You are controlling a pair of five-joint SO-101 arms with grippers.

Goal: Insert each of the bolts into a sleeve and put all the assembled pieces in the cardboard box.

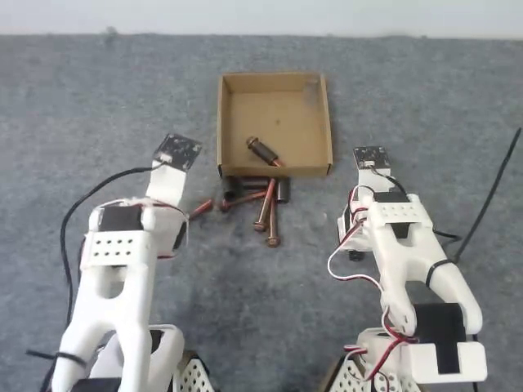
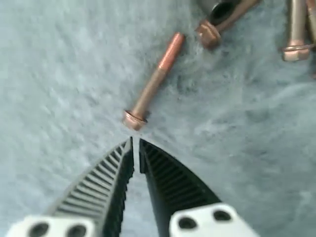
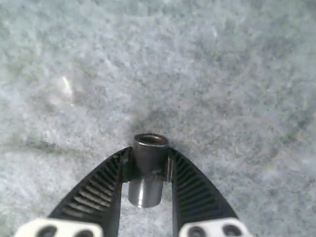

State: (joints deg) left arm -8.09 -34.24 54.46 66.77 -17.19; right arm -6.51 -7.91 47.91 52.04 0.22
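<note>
One grey, felt-like tabletop (image 1: 82,98) carries everything. Two white arms stand side by side at its near edge, the left arm (image 1: 118,269) and the right arm (image 1: 409,245). The cardboard box (image 1: 274,171) sits open between them and farther back, with one assembled piece (image 1: 263,151), a bolt inside a dark sleeve, lying on its floor.

The left claw (image 2: 136,145) is closed on nothing, its tips just short of the head of a lone copper bolt (image 2: 154,81) that lies flat on the tabletop. The right claw (image 3: 148,155) grips a dark sleeve (image 3: 148,173) between its ribbed fingers, just above the tabletop, with the sleeve's open bore showing at the far end.

Just in front of the box lies a small heap of loose bolts (image 1: 265,212), with three more dark sleeves (image 1: 283,191) against the box's near wall.
</note>
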